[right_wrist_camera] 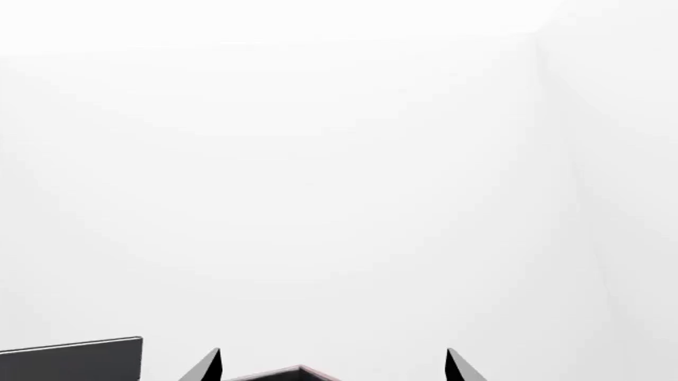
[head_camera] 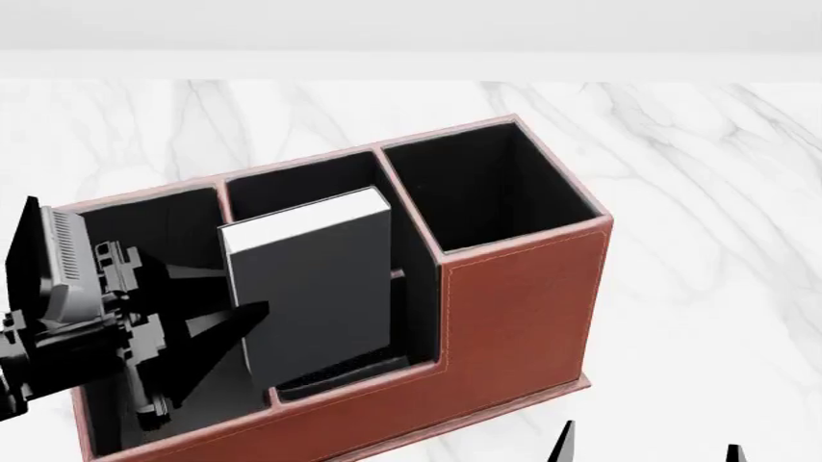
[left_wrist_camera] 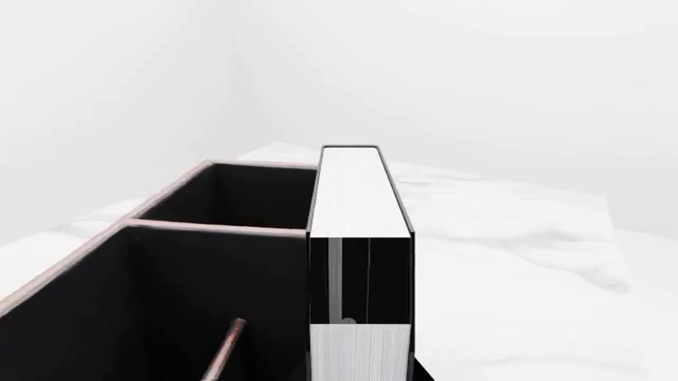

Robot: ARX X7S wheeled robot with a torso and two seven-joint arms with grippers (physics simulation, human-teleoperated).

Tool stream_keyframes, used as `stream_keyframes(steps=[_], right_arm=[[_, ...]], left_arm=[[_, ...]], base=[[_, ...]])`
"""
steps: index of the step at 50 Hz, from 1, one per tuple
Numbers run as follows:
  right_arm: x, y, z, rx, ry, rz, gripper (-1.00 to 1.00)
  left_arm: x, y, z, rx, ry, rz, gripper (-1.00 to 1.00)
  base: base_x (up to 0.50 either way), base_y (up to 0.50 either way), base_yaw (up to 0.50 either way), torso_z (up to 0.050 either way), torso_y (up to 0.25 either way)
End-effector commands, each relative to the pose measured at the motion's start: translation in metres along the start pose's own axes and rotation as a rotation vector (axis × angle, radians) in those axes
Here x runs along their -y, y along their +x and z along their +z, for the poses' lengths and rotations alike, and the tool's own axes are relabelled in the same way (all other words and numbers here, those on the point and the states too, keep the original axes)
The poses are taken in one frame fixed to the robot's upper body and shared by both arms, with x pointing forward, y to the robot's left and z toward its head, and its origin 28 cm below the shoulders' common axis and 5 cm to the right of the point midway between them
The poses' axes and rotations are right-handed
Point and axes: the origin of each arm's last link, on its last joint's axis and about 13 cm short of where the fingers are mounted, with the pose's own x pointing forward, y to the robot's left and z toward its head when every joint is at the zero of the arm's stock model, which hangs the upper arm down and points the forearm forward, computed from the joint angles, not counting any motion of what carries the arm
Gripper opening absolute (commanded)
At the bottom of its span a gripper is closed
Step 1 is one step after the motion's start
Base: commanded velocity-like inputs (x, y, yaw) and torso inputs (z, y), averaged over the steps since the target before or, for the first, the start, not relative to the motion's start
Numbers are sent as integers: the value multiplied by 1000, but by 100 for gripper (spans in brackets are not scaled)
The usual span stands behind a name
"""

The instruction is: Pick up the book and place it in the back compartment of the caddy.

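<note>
Nearest to me, the right gripper (head_camera: 646,452) shows only as two dark tips at the bottom edge of the head view, spread apart w/ nothing between them, idle & off to the side of the caddy (head_camera: 514,298)

Next in, the left gripper (head_camera: 238,322) is clamped on the book (head_camera: 315,289), fingers pinching the lower part of the black covers. The book is upright, slightly tilted, its bottom still above the caddy's middle pockets, white page edges facing up.

I'd judge it rigid & fairly heavy, smooth covers maybe a bit slick; a flat pinch across both covers, low on the block, seems right, since a hold near one corner would let it swing.

Farther back, the tall square pocket (head_camera: 495,188) sits at the caddy's right end. Which pocket counts as the back compartment I can't tell from here
</note>
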Motion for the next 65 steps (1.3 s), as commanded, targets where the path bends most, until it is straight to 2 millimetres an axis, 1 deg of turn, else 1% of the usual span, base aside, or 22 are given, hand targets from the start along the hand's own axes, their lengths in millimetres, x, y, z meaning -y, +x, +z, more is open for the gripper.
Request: stream_keyframes(steps=[1,16,25,36,46,54,65], right_arm=[[0,0,-1,-1,1,-2,100],[1,0,-1,-2,1,-2,100],[1,1,-1,-6,2,-4,100],[1,1,-2,-9,3,-4,100],[1,1,-2,-9,3,-4,100],[2,1,-1,-7,8,-6,100],[2,1,1,-5,11,-10,100]], left_arm=[[-11,9,10,62,-14,13,-100],[-23,21,-5,58,-37,35,-100],[-30,25,-11,67,-58,37,-100],[-34,32,-15,76,-68,30,-100],[-38,38,-19,70,-76,21,-100],[-41,41,-17,63,-75,29,-100],[-41,44,-16,52,-83,48,-100]], base=[[0,0,0,0,0],[0,0,0,0,1],[0,0,0,0,1],[0,0,0,1,2],[0,0,0,0,1],[0,0,0,0,1],[0,0,0,1,2]])
